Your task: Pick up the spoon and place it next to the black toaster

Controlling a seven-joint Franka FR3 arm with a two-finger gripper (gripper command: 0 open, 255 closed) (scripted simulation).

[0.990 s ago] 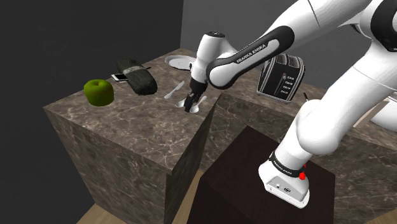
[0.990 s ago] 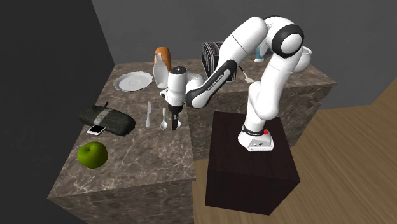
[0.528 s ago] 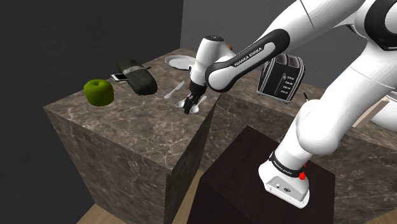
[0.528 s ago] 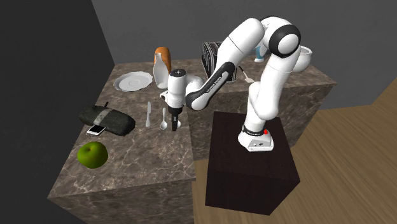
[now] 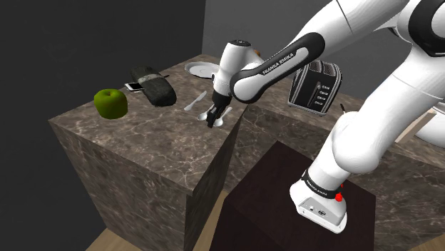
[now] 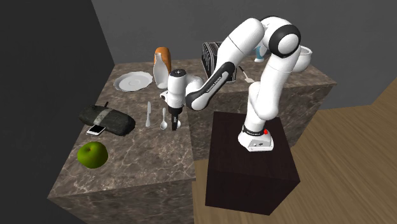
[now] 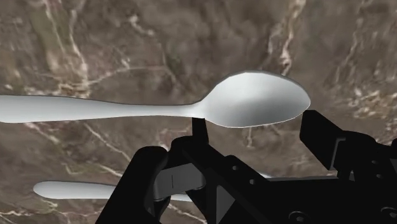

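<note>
Pincer (image 5: pixel 212 119) first: clenched, by the look of it, on the spoon (image 7: pixel 254 105), with fingers (image 7: pixel 347 149) pressed in at either end of the bowl, neck on one side and tip on the other. Gripped lengthwise along the bowl rather than across the thin handle, probably a matter of the wrist's turn; judged a slippery hold on such rounded ends. Not yet lifted: lying flat on the marble counter (image 5: pixel 142 146), well apart from the black toaster (image 5: pixel 317 85), off toward the green apple (image 5: pixel 111 103) from it. Flanked on the side away from the toaster by a second white utensil (image 6: pixel 148 114), roughly parallel and near, hence little room for a wider approach. As for the arm: reaching out from the dark stand (image 5: pixel 282 189) past the toaster, forearm sloping down, wrist bent, hand pointed almost straight down at the counter. Next, in all likelihood, a lift and a carry back toward the toaster.
</note>
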